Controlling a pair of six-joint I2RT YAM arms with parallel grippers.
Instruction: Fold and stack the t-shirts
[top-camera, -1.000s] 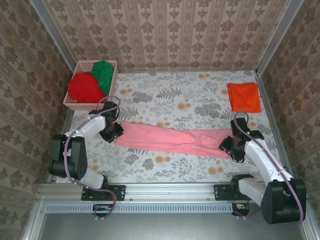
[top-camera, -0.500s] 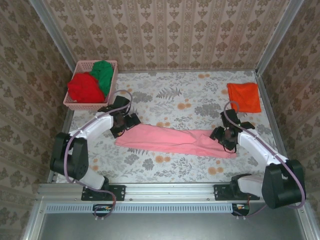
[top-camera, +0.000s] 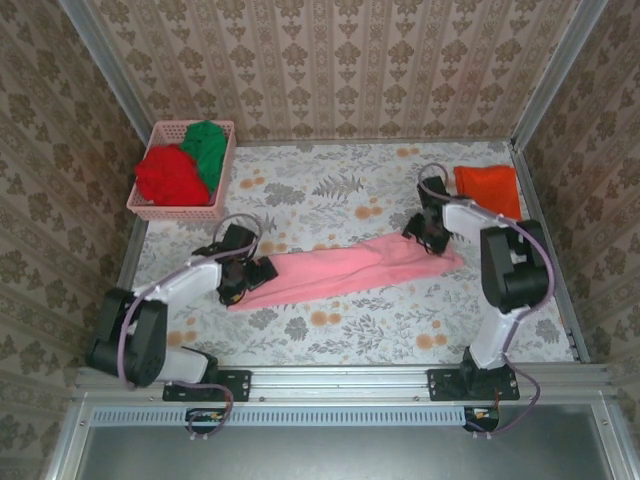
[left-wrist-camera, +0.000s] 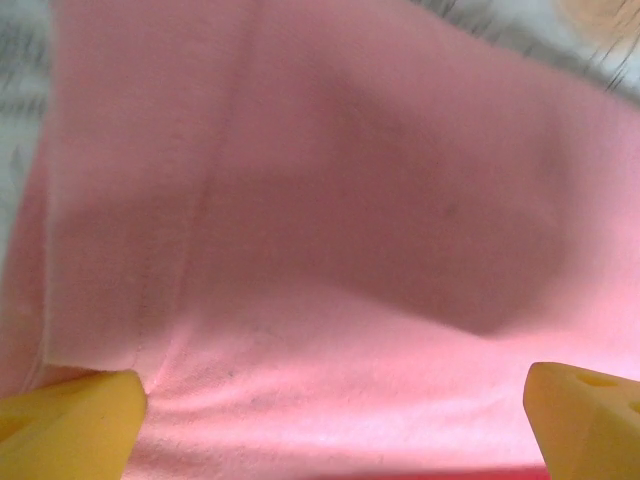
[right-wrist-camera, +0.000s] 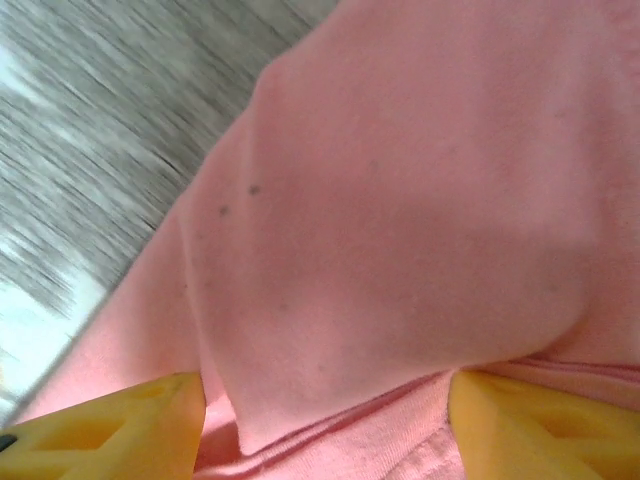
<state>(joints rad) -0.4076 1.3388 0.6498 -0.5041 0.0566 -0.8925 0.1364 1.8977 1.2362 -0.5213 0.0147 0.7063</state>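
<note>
The light pink t-shirt (top-camera: 350, 268) lies as a long, slightly slanted band across the middle of the table. My left gripper (top-camera: 248, 277) is low over its left end. In the left wrist view the left gripper (left-wrist-camera: 335, 410) is open, with flat pink cloth (left-wrist-camera: 330, 200) under the wide gap. My right gripper (top-camera: 428, 235) is at the shirt's raised right end. There the right gripper (right-wrist-camera: 325, 410) is part open, with a thick fold of pink cloth (right-wrist-camera: 400, 200) that fills the space between its yellow fingers (right-wrist-camera: 120, 425). An orange t-shirt (top-camera: 490, 192), folded square, lies at the back right.
A pink lattice basket (top-camera: 165, 212) stands at the back left and holds a red t-shirt (top-camera: 167, 175) and a green t-shirt (top-camera: 207, 148). The floral tablecloth (top-camera: 330, 335) is bare in front of the pink shirt. Wallpapered walls close in on three sides.
My left gripper opened and let go of the shirt's left end. My right gripper moved back and left, dragging the right end toward the orange shirt, so the band now slants.
</note>
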